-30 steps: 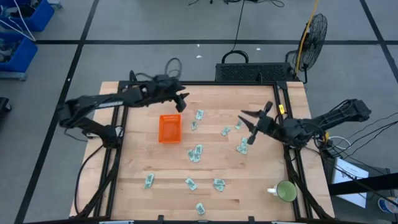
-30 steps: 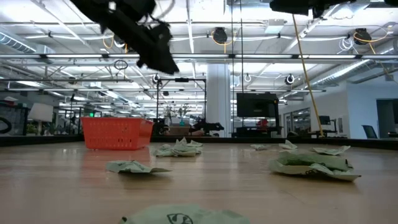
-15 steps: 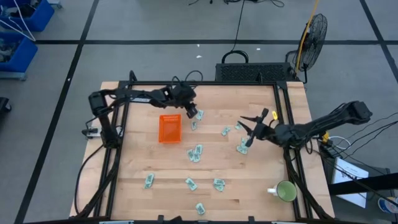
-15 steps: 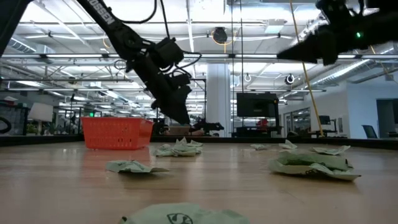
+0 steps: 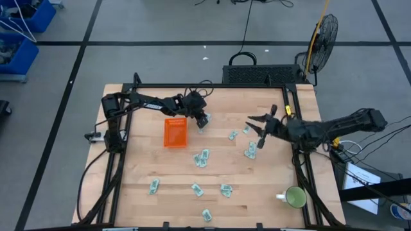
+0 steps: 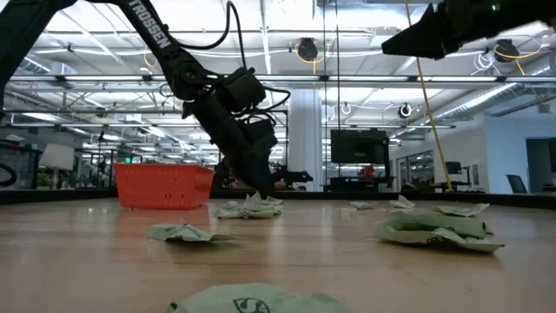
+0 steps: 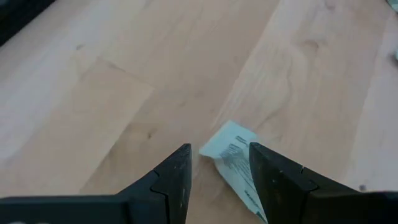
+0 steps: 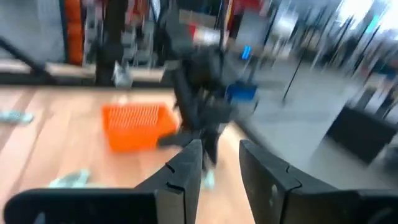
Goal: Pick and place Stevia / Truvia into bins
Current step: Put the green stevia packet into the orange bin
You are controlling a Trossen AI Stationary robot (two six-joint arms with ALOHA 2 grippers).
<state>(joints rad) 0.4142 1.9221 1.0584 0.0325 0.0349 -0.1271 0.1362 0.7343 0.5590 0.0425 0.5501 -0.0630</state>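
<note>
The left gripper [image 5: 203,120] is down low over the wooden table [image 5: 148,160], just beside the small bright orange plastic bin [image 5: 175,132] — fingers [image 7: 174,177] spread, straddling one pale green and white paper sachet [image 7: 235,160] that lies flat on the wood between them, not yet pinched. From table level the same gripper [image 6: 261,187] reaches down to a crumpled cluster of sachets [image 6: 249,207] right of the orange bin [image 6: 163,185]. The right gripper [image 5: 257,126] hangs above the table's right side with its fingers [image 8: 184,169] spread and holding nothing; a sachet [image 5: 250,150] lies just below it on the wood. The other sachets are scattered loose across the middle and near half of the table, e.g. one [image 5: 203,158] at centre and one [image 5: 153,187] near the front-left. A round green mug [image 5: 295,197] stands at the front-right corner, well apart from the bin.
</note>
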